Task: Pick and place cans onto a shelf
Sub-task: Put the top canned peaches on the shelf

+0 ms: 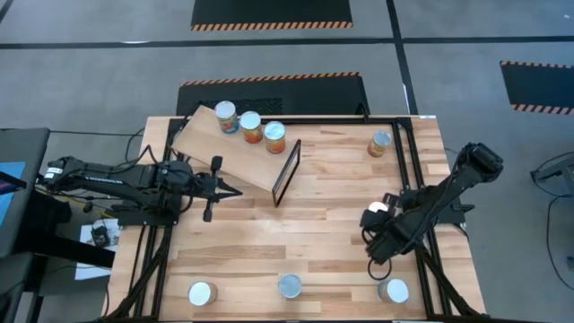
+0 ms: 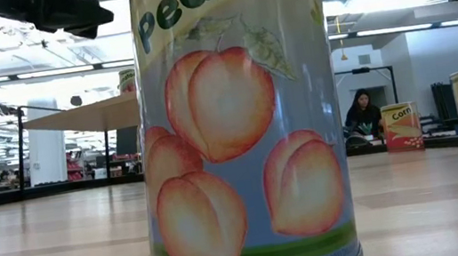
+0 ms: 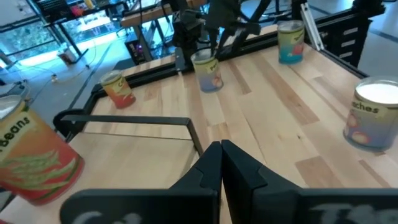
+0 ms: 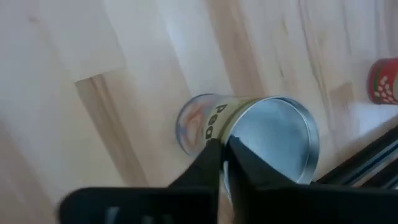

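We find three cans already standing in a row on the shelf (image 1: 229,148), the slanted plywood board at about ten o'clock on the surface (image 1: 332,215): one at its far end (image 1: 226,117), a second (image 1: 251,126) and a third (image 1: 274,136) nearest the black frame (image 1: 286,172). We judge they sit close together to leave the rest of the board free for more.

The left pincer (image 1: 235,191) hangs just beside the shelf's near edge. Its fingers are pressed together with nothing between them, so we take it to be waiting after a placement.

The right pincer (image 4: 224,163) is at about three o'clock, directly above a peaches can (image 4: 249,134). In the right wrist view its fingers look nearly together at the can's open top; we judge they are pinching its rim.

Four more cans wait on the surface: one at one o'clock (image 1: 380,144), and three along the near edge at seven (image 1: 201,293), six (image 1: 290,286) and five o'clock (image 1: 393,291). By our reckoning three of eight are done.
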Tool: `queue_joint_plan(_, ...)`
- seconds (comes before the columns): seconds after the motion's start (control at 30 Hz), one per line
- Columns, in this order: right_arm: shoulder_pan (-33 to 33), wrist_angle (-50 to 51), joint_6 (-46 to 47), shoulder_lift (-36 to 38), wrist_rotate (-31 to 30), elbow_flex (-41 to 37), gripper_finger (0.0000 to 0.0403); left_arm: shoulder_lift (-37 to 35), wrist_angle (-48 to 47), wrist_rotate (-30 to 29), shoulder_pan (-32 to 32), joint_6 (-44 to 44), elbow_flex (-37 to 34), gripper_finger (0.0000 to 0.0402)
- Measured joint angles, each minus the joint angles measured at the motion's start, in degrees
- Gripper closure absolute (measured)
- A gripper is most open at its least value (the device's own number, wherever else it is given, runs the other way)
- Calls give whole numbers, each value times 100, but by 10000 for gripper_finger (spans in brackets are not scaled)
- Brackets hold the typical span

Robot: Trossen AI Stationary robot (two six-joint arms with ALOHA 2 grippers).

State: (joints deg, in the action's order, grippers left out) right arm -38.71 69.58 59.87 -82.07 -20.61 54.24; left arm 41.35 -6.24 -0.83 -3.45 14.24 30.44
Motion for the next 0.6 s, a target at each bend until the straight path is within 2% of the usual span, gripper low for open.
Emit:
queue_joint_plan(0.07,24,-68,-207,34,-20,144,394,1,-65,-5,-1,10,0,401)
queue_joint_plan(0.23,213,-837,-1315,108,-434,595,386,1,-75,-3,-1,86,0,401)
queue_joint_plan(0.37,585,-2644,-2957,71,-438,678,392,1,-75,-3,-1,92,0,401)
queue_joint_plan(0.53,1128,-4768,-5185,-316,287,699,398,1,-76,-3,-1,94,0,401)
queue_joint_plan(0.6,1311,-5205,-5819,-601,599,818,397,0,-79,-3,-1,94,0,401)
